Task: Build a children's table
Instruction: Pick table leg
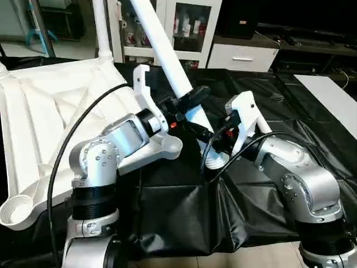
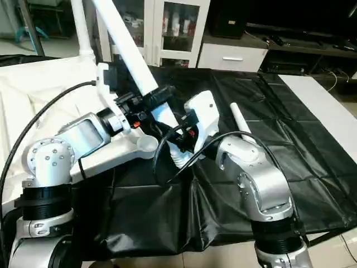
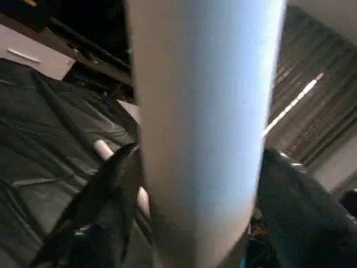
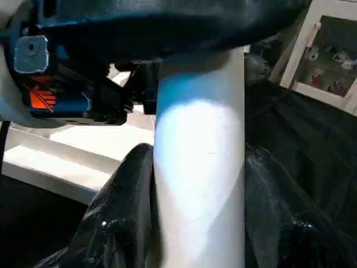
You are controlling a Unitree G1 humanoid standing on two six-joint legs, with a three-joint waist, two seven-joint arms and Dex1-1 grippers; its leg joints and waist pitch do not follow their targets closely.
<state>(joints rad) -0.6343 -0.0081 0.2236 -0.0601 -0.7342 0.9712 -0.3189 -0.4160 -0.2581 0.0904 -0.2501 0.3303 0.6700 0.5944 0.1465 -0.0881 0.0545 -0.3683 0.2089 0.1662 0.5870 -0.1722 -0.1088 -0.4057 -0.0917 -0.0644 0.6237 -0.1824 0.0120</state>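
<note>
The white table top (image 1: pixel 50 111) lies upside down on the left, ribs up, with one leg (image 1: pixel 101 28) standing in its far corner socket. Both grippers hold a second white leg (image 1: pixel 162 50) tilted over the black cloth, its ribbed lower end (image 1: pixel 215 162) just right of the near corner socket (image 1: pixel 167 146). My left gripper (image 1: pixel 189 106) is shut on the tube higher up, its fingers (image 3: pixel 111 190) flanking the leg (image 3: pixel 201 111). My right gripper (image 1: pixel 217 139) is shut on it lower down, fingers (image 4: pixel 122 206) either side of the leg (image 4: pixel 201 167). Another leg (image 2: pixel 240 120) lies on the cloth.
The black-draped worktable (image 1: pixel 268 100) carries everything. A flat white board (image 1: pixel 329 95) lies at the far right. White cabinets with glass doors (image 1: pixel 189 22) stand behind the table. A black cable (image 1: pixel 72 145) loops along my left arm.
</note>
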